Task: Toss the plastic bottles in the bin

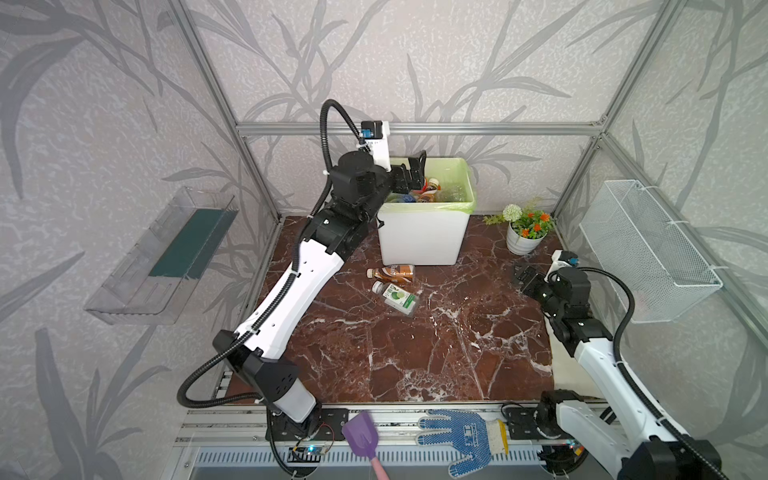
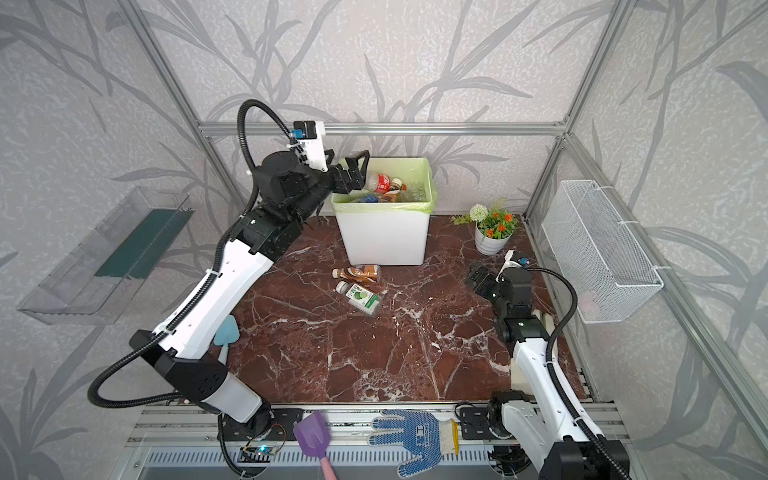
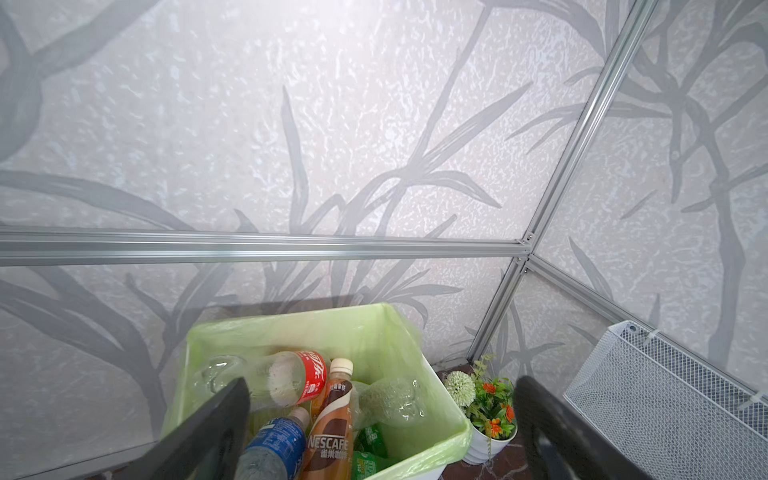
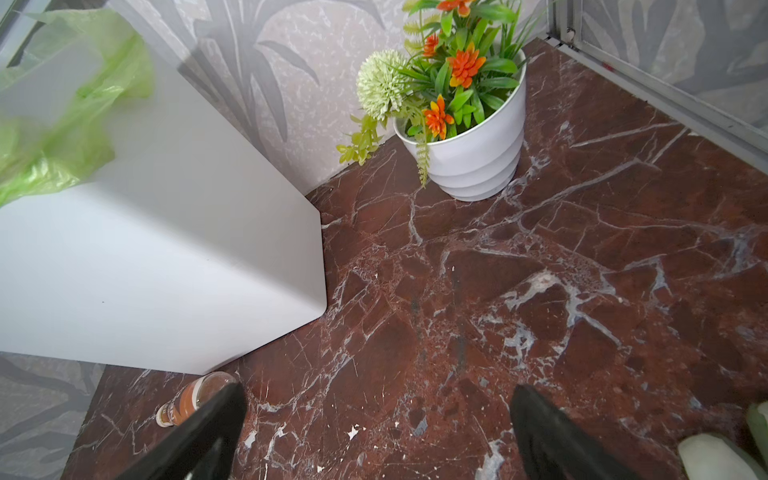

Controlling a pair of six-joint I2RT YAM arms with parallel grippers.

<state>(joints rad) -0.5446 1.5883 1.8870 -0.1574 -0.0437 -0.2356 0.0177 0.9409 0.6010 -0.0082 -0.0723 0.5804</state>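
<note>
Left gripper point(image 2: 355, 171) hangs over the left side of the bin point(image 2: 382, 237), jaws spread wide and empty. Just below it in the pile are a red-labelled cola bottle point(image 3: 299, 374) and a Nescafé bottle point(image 3: 332, 432). This drop looks finished, so the gripper should rise straight up to clear the green liner point(image 2: 430, 195) before swinging away. A brown coffee bottle point(image 1: 390, 272) and a lime-labelled clear bottle point(image 1: 395, 296) lie on the marble table point(image 2: 374, 353) before the bin. The right gripper point(image 2: 473, 277), open too, hovers near the flower pot point(image 2: 490, 243).

Left gripper point(image 2: 355, 172) raised, jaws spread wide, right gripper point(image 2: 478, 277) low, jaws seemingly spread.
</note>
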